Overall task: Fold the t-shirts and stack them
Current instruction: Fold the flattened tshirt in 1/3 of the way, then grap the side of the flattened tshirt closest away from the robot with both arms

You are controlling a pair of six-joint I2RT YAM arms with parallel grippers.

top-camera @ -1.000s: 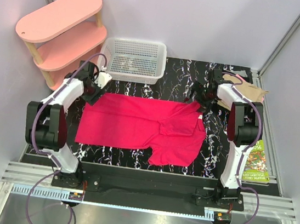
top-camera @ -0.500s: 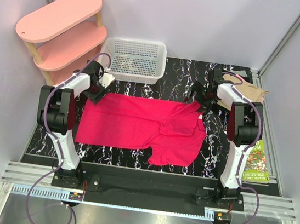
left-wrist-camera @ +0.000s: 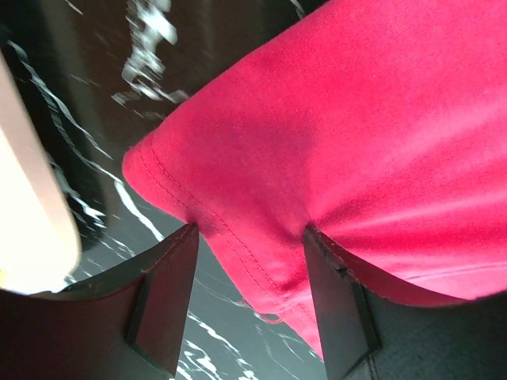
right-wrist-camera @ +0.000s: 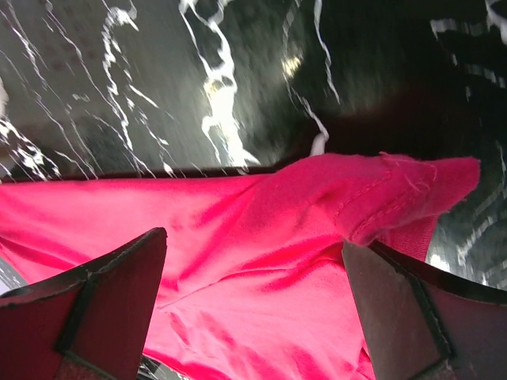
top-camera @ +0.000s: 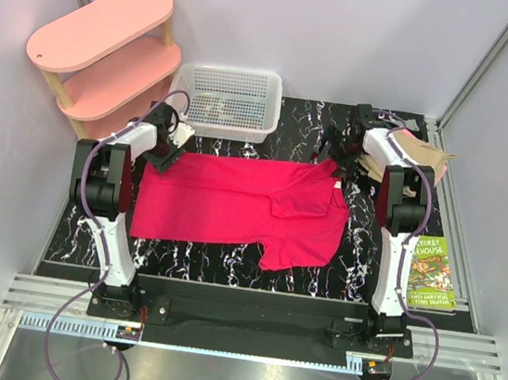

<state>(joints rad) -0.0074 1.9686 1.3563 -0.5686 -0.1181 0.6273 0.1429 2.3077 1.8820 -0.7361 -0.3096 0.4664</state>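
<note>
Black marbled table [top-camera: 299, 130], and the crimson tee [top-camera: 234, 201] lies spread flat across its middle. Left gripper [top-camera: 161, 155] sits on the tee's far-left corner, fingers part-spread with the hem bunched between them; pinched or not, can't tell. Right gripper [top-camera: 336, 160] straddles the far-right corner, fingers wide apart.
</note>
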